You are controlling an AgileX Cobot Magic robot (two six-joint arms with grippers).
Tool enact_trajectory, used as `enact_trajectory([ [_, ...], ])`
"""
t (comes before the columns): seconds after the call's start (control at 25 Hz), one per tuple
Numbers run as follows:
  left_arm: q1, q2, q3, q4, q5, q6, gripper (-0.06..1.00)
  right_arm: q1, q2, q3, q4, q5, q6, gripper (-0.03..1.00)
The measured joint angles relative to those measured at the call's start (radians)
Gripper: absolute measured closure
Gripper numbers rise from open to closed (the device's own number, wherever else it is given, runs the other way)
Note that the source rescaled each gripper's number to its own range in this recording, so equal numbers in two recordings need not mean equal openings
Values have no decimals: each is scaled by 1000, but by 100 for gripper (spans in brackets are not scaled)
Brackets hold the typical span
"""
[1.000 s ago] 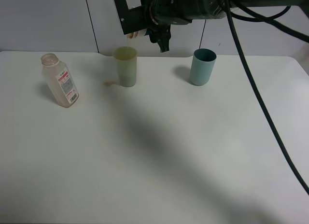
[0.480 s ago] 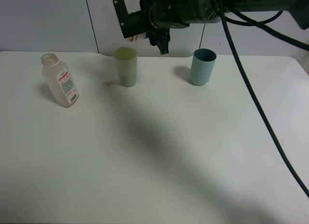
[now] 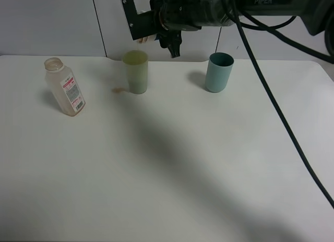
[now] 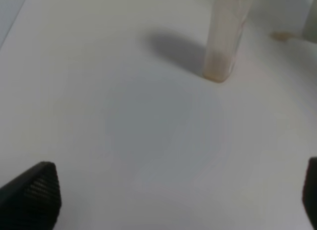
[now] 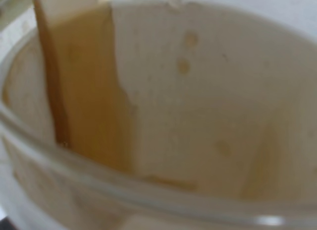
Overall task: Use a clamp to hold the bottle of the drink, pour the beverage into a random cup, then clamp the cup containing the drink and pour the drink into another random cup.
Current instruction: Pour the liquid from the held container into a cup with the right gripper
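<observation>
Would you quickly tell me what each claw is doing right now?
Left claw: open, holding nothing.
Right claw: shut on a clear cup, tipped over the yellow-green cup.

Right arm stretched in from the right, high above the surface's (image 3: 167,164) far edge. Right hand (image 3: 156,36) rolled sideways, fingers clamped, wrist tilted down. Left hand wide open high over the surface, only dark fingertips (image 4: 30,195) showing.
</observation>
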Motion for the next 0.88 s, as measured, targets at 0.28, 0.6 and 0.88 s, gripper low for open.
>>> enact_trajectory([
  [0.28, 0, 0, 0, 0, 0, 0, -4, 0, 6, -12, 0, -22, 0, 97],
  [0.6, 0, 0, 0, 0, 0, 0, -4, 0, 7, -12, -26, -23, -11, 97],
  [0.88, 0, 0, 0, 0, 0, 0, -4, 0, 7, -12, -63, -23, -11, 97],
])
